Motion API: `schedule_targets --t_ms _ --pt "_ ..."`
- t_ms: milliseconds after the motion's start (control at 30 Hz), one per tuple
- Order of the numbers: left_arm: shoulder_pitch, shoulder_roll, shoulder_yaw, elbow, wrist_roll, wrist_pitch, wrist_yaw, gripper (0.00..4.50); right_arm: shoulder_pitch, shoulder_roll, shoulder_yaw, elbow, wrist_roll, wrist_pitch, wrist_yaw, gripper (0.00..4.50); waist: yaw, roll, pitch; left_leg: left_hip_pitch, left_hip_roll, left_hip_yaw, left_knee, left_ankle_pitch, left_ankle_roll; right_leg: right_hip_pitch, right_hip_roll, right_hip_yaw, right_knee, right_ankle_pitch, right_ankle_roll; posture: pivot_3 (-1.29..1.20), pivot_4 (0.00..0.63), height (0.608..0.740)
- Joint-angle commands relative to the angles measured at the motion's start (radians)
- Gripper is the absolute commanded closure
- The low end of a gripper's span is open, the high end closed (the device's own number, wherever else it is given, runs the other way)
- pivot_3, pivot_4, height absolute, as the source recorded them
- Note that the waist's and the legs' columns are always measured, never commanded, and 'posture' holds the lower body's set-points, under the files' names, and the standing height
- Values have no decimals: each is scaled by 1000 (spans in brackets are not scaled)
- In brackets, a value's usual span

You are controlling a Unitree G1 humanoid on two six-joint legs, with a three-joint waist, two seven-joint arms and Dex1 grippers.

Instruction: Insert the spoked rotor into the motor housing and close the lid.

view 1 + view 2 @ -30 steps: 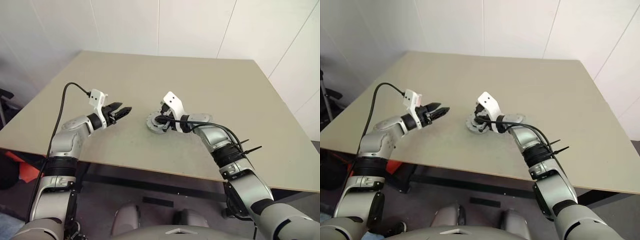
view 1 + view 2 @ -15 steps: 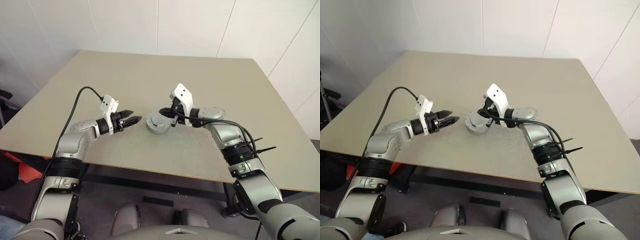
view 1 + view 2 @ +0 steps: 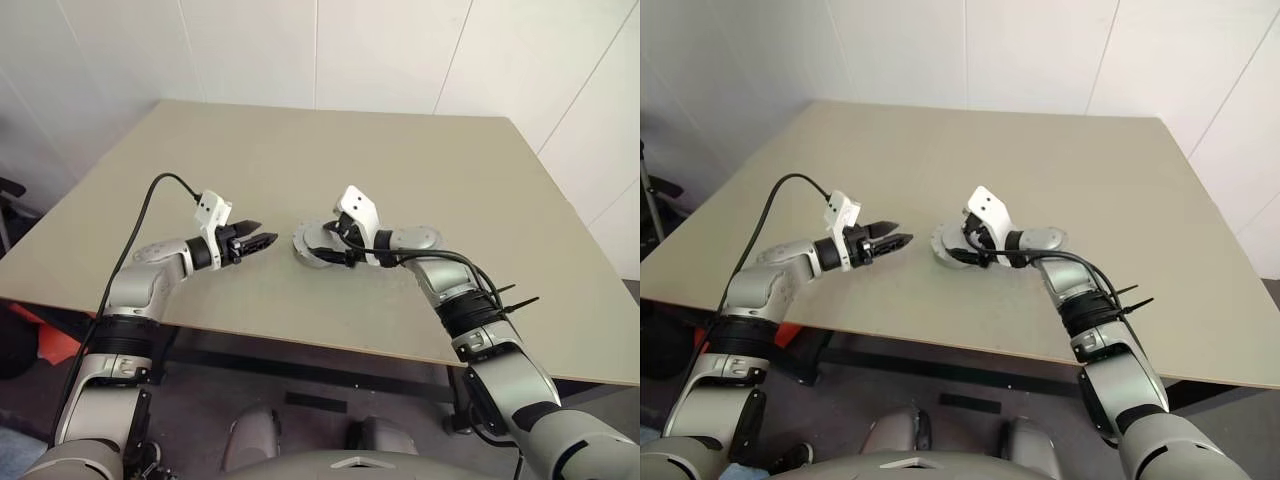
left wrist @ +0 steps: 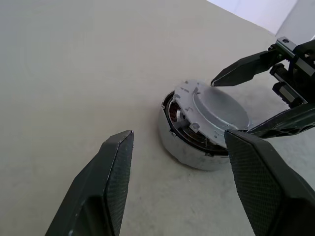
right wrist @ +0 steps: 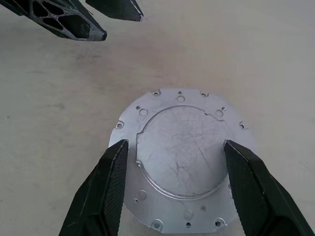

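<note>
motor housing (image 3: 312, 247) resting on the beige tabletop (image 3: 400, 170), near the front edge and about midway between the two arms. squat silver ring with copper-brown windings visible under its top, seen in the left wrist view (image 4: 197, 142). lid (image 5: 182, 157) lying grey face up on top of the housing, a round plate with a raised central disc and small holes around its edge. sitting a little askew, one side lifted so that a dark gap and windings show beneath it in the left wrist view (image 4: 211, 105). spoked rotor hidden under the lid, so cannot tell how it lies.

right hand (image 3: 335, 245) just right of the housing, pointing left toward it and slightly downward. fingers (image 5: 110, 191) spread apart, one on either side of the lid with bare plate showing between the left finger and the raised disc; released, gripping nothing. cannot tell whether the fingertips touch the lid's rim.

left hand (image 3: 262, 241) left of the housing, hovering just above the tabletop, pointing right toward it. black fingers (image 4: 106, 187) parted, nothing between them, clear of the housing by a small stretch of bare tabletop. tips of this hand also visible at the far side of the lid in the right wrist view (image 5: 93, 22).

white wall panels (image 3: 320, 50) behind the far edge of the tabletop.
</note>
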Motion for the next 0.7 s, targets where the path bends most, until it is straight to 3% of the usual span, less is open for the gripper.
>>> schedule_targets --t_ms 33,700 --pt "2 11 20 -49 -1 -19 9 1391 -20 10 -5 32 -5 -40 -5 1033 0 0 0 0 0 0 0 0 0 0 0 0 0 0 0 0 0 740" --pt "16 4 8 -61 24 -30 18 1391 -26 20 3 134 -41 -90 -14 1033 0 0 0 2 0 0 0 0 0 2 0 0 0 0 0 0 0 740"
